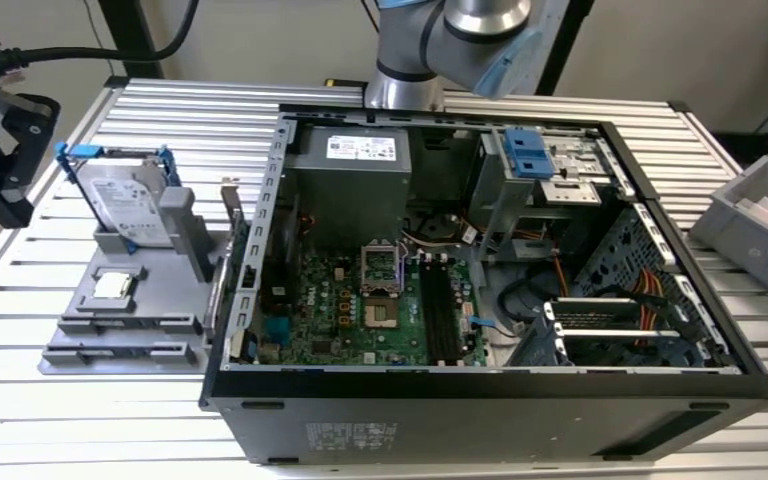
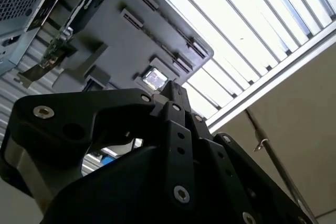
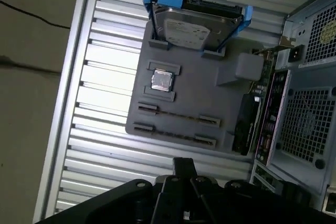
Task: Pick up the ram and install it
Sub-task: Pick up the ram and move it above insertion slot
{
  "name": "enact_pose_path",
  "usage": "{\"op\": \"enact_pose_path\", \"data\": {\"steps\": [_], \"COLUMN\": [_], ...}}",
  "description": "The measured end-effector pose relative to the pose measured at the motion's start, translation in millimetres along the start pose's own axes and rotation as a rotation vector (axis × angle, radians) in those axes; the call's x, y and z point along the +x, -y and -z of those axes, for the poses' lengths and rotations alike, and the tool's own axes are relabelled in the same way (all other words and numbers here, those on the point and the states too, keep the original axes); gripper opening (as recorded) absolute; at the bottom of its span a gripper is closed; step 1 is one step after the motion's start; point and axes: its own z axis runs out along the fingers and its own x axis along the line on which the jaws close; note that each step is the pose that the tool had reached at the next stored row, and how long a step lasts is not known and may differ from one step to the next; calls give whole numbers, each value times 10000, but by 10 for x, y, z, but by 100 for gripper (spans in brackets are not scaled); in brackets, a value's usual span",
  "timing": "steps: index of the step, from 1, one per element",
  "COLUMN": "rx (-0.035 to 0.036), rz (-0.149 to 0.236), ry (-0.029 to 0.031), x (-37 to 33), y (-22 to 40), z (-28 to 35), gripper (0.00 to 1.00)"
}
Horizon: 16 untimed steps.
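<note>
My black gripper hangs at the exterior view's left edge, left of the grey parts holder and apart from it. Its fingers stand pressed together with nothing visible between them, and the tip points toward the holder. The two long slots at the holder's near end each show a thin stick standing in them. The ram is in view there. In the open computer case, the black memory slots run beside the processor socket; I cannot tell whether a stick sits in them.
A silver hard drive in blue rails stands on the holder, with a small square chip beside it. A card with a metal bracket stands between holder and case. A grey bin sits at the right on the slatted table.
</note>
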Motion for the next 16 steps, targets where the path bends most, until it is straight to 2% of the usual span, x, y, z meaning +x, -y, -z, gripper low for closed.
{"op": "enact_pose_path", "data": {"steps": [5, 7, 8, 16], "rx": [2, 9, 12, 29], "rz": [438, 1340, 1480, 2094], "ry": [-21, -67, -74, -109], "x": [0, 0, 0, 0], "y": [0, 0, 0, 0], "z": [-1, 0, -1, 0], "gripper": [0, 0, 0, 0]}}
